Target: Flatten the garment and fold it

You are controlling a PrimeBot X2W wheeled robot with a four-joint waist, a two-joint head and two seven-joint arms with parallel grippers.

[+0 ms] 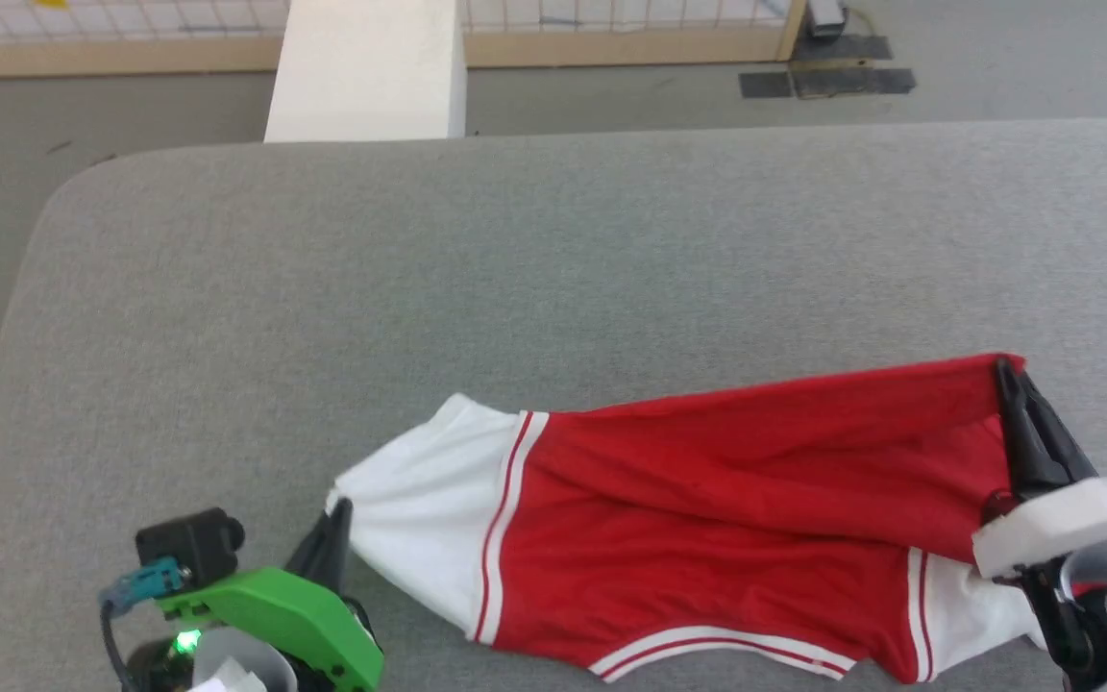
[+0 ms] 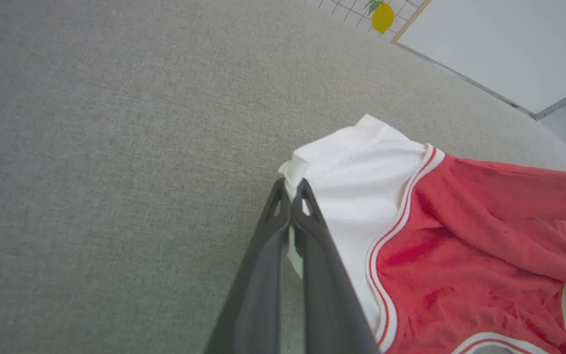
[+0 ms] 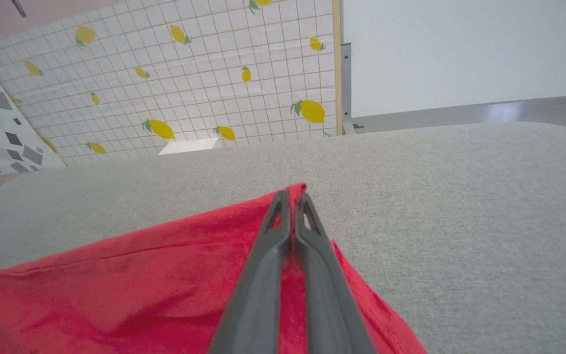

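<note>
The red jersey (image 1: 726, 500) lies stretched across the near part of the grey table, its white sleeve showing at the left end, with red-and-white striped trim along the openings. My left gripper (image 1: 340, 507) is shut on the white left corner (image 2: 293, 174) of the garment. My right gripper (image 1: 1005, 370) is shut on the red far-right corner (image 3: 297, 189), holding it taut well above the table. In the left wrist view the jersey (image 2: 460, 236) spreads to the right of the fingers. No numbers or letters show.
The grey fabric-covered table (image 1: 515, 269) spreads wide beyond the garment, its rounded corner at the far left. Behind it stand a white block (image 1: 366, 67), a tiled lemon-print wall (image 3: 165, 88) and grey floor with black mats (image 1: 827, 77).
</note>
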